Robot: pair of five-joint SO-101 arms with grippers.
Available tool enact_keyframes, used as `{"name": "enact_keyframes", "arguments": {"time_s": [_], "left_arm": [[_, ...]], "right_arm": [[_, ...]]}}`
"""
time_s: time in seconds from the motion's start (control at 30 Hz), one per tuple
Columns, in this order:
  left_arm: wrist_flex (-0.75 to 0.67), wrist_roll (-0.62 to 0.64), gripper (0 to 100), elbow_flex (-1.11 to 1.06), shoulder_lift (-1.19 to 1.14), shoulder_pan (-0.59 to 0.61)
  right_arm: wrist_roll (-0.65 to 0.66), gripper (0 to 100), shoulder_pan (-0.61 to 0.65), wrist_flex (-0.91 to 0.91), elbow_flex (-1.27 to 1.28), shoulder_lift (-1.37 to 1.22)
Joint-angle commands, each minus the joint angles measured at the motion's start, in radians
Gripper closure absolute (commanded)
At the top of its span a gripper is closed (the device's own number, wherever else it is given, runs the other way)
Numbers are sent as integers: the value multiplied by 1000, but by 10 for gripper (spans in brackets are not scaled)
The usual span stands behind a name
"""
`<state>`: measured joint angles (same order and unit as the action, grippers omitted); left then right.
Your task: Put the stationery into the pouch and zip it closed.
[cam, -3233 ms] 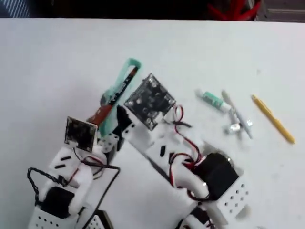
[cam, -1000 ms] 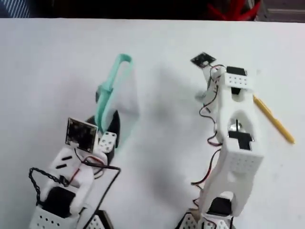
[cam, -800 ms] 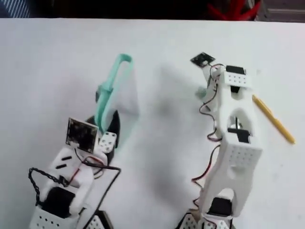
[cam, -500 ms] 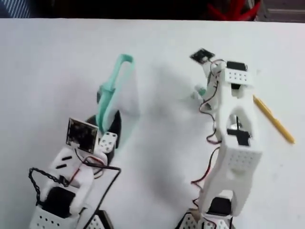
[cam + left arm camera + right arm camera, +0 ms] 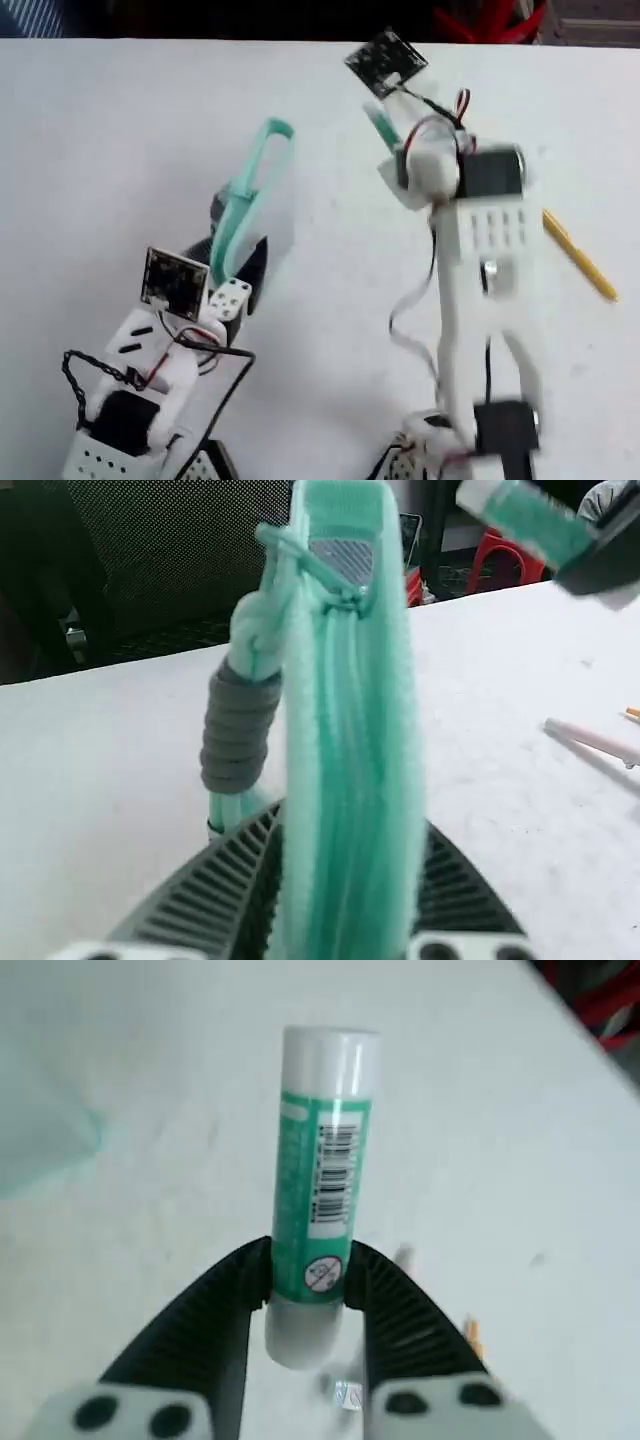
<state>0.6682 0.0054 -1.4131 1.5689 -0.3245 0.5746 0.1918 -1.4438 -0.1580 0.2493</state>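
High view: glue stick (image 5: pixel 381 126) in right fingers (image 5: pixel 215 1305), well apart from pouch (image 5: pixel 243 205).

The pouch (image 5: pixel 345 780) is fuzzy, matt teal cloth with a ribbed grey cloth loop (image 5: pixel 238 735) on its edge, the glue stick (image 5: pixel 325 1160) is smooth, glossy plastic with a printed label, and the table (image 5: pixel 120 130) is smooth, matt white.

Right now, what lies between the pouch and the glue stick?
Nothing: in the high view, only bare table lies between the pouch and the glue stick.
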Motion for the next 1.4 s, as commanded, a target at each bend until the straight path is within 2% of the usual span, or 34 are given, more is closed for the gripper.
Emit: {"name": "enact_keyframes", "arguments": {"time_s": [0.0, 0.13, 0.33, 0.57, 1.0, 1.13, 1.37], "left_arm": [[-9, -2, 849, 5, 7, -12], [-9, -5, 849, 3, 7, -12], [-9, -5, 848, 3, 7, -12], [-9, -6, 847, 3, 7, -12], [-9, -6, 845, 5, 7, -12], [-9, 2, 798, 5, 7, -15], [17, 51, 769, 12, 7, -12]], "right_arm": [[-161, 979, 156, 82, -5, 266], [-270, 979, 246, 110, -9, 314], [-381, 979, 272, 119, -11, 325], [-410, 979, 464, 348, 80, 274], [-414, 979, 444, 515, 138, 88], [-414, 979, 432, 516, 155, 53], [-414, 979, 430, 746, 381, 62]]}}
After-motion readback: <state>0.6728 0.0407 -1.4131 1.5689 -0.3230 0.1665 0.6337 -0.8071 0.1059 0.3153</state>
